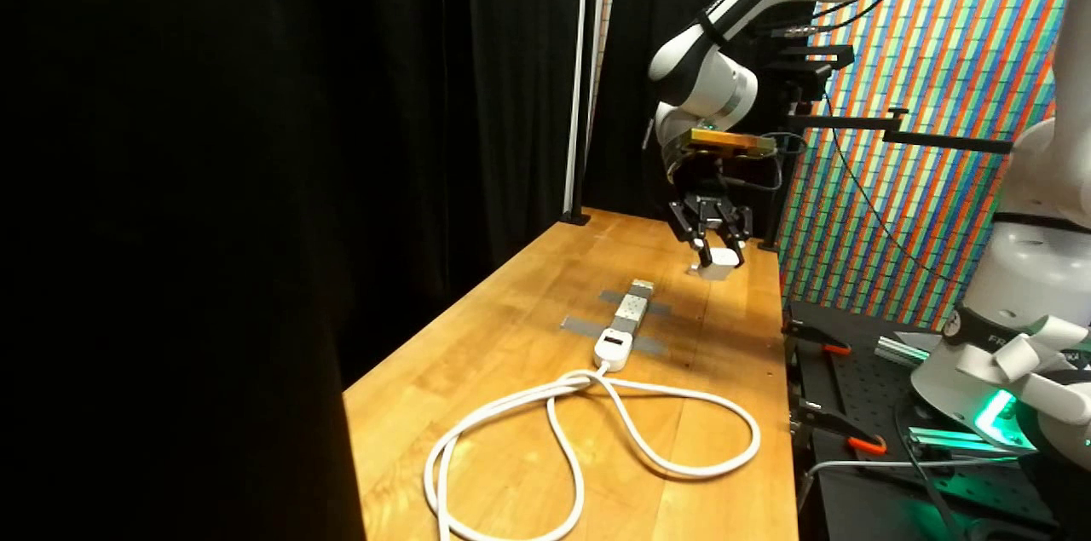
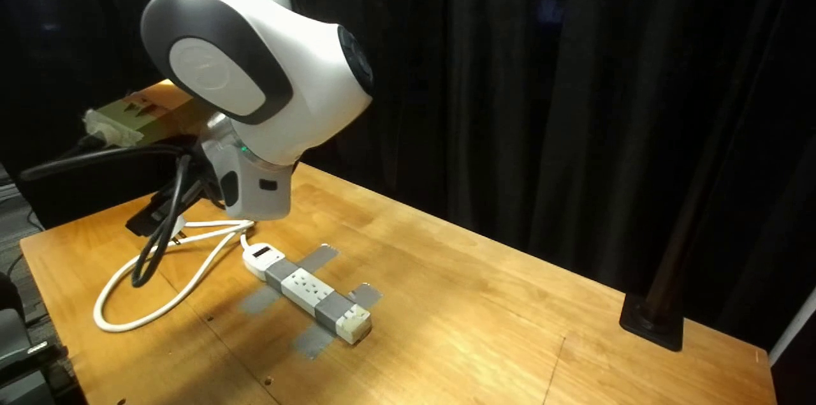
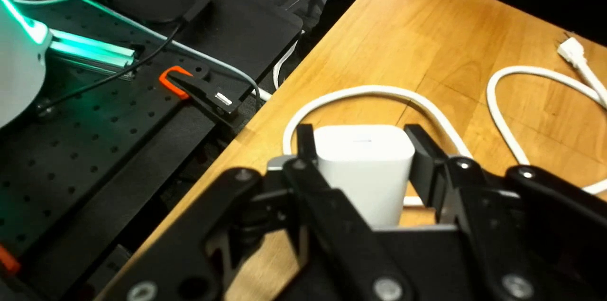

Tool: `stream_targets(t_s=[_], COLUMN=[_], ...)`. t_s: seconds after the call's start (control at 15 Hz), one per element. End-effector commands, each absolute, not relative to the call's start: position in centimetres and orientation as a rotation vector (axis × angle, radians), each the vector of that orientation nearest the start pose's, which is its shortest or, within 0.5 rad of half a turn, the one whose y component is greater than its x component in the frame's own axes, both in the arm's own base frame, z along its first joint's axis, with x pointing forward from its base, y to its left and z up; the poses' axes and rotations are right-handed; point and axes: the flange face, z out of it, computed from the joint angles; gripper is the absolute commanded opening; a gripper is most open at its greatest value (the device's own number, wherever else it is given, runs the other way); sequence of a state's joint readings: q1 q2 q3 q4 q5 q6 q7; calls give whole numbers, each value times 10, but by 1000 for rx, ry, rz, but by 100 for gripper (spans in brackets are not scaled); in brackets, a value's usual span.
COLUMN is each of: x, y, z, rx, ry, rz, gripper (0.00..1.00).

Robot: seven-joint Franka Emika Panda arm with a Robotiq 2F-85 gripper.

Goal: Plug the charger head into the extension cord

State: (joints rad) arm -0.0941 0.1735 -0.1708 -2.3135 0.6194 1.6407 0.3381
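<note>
White and boxy, the charger head [image 3: 364, 173] is sitting pinched in the gripper [image 3: 362, 142]; before pushing, it should be facing the extension cord [image 2: 307, 284] straight on.

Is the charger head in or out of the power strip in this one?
Out: the gripper holds the charger head in the air, visibly apart from the power strip in exterior view 1.

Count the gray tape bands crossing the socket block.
2: one gray band crosses the socket block nearer the cable, the other gray band nearer the free end. Both show in both exterior views; none looks hidden.
</note>
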Motion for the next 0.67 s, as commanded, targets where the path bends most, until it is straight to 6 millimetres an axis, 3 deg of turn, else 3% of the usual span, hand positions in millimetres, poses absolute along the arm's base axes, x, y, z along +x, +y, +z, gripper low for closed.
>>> stream_targets(t_s=[0.0,0.33,0.6], x=[456,483,501], y=[-84,-117,-149], z=[229,177,153], rx=[-1973,-1690,-1448], ry=[1205,1276,1295], rz=[1221,1301,1284], gripper=[23,23,23])
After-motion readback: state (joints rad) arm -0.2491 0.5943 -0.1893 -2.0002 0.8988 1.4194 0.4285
